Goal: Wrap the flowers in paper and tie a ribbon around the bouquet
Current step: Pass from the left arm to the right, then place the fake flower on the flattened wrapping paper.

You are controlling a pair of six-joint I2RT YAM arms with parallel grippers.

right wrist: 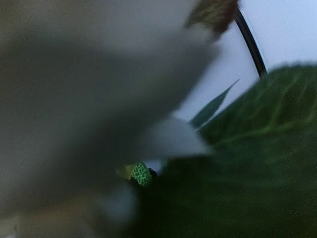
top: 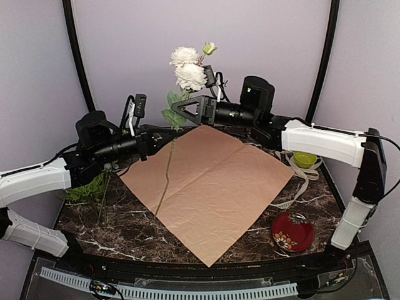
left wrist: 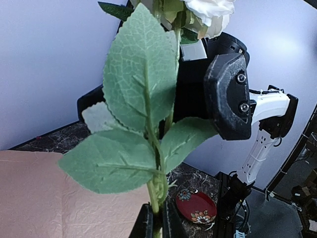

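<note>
The flowers (top: 189, 76) are gripped by the stem in the closed left fingers (left wrist: 144, 225), upright at the far corner of the paper (top: 212, 187); the right fingers (left wrist: 228, 94) seem spread open beside them.

I read the enclosure as backed by plain pale-lilac walls (top: 200, 37), matte and unmarked. Two curved black poles rise against them: the left pole (top: 76, 56) and the right pole (top: 326, 56), standing wider apart at the top than lower down. The surface (top: 125, 222) is a dark brown marble pattern (white veins throughout) with a rounded near edge. A white slotted strip (top: 187, 292) runs along that edge. Lighting is even and diffuse, and I note only soft shadows. The left wrist view shows the same wall colour and surface finish.
</note>
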